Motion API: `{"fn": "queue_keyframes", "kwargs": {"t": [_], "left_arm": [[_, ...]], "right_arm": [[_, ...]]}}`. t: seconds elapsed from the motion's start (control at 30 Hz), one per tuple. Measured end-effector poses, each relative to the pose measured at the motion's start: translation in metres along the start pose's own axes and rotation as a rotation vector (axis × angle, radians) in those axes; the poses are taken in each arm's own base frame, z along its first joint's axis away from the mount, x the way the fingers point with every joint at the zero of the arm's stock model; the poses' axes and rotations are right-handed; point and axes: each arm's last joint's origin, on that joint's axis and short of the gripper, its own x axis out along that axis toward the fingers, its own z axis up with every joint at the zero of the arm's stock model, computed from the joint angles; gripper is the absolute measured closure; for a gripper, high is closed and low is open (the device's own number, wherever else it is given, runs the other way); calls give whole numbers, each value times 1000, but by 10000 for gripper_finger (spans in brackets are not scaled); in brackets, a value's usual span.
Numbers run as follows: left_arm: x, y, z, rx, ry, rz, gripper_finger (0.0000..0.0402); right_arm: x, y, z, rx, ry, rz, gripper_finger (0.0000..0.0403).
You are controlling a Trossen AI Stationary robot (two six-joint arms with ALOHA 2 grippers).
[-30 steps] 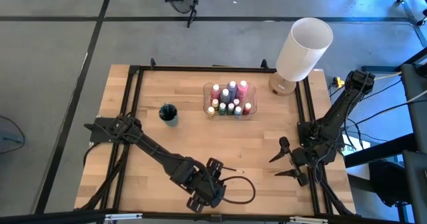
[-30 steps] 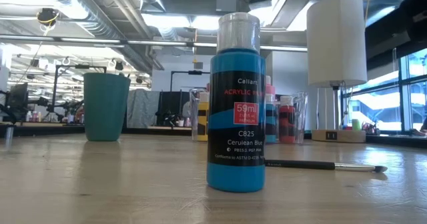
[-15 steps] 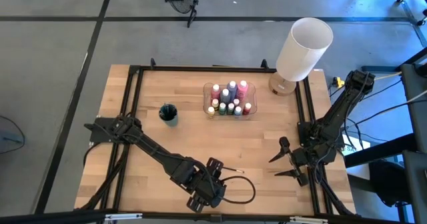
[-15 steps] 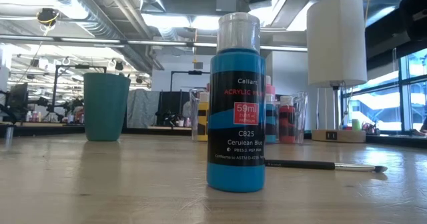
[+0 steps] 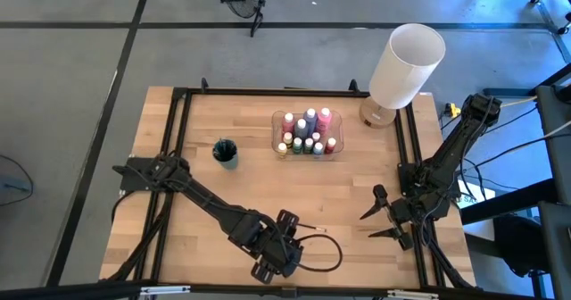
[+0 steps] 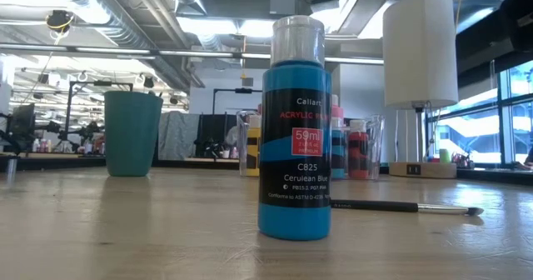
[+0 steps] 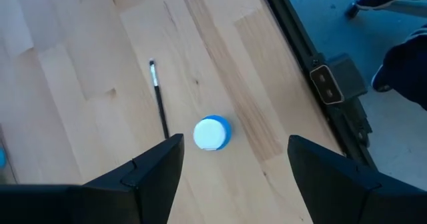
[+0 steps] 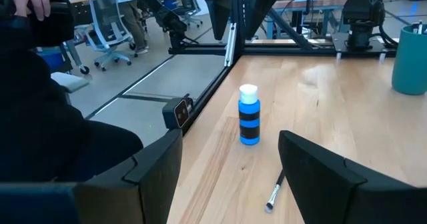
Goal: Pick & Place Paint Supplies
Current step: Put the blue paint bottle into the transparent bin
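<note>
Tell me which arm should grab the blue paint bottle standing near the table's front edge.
Left, probably. The left gripper hangs open directly above the blue paint bottle; the right gripper sits farther off by the right rail.

on my low view the blue bottle (image 6: pixel 295 130) carries the only print i can read. its label says "caliart" near the top, then "acrylic" in red, cut off at the edge. a red square below shows "59ml". under that i read "c825" and "cerulean blue". the finest lines at the bottom of the label are too small for me to make out. the brush (image 6: pixel 404 207) lying beside it has faint lettering on its handle, unreadable.
</note>
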Motion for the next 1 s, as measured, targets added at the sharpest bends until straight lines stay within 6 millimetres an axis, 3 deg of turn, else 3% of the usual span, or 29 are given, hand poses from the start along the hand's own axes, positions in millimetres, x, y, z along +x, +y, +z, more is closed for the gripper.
{"fn": "queue_keyframes", "kwargs": {"t": [0.4, 1.0], "left_arm": [[5, 11, 1, -10, 11, -33, 137], [18, 7, -1, 50, 34, -81, 137]], "right_arm": [[0, -1, -2, 3, 14, -19, 150], [2, -5, -4, -7, 33, -51, 151]]}}
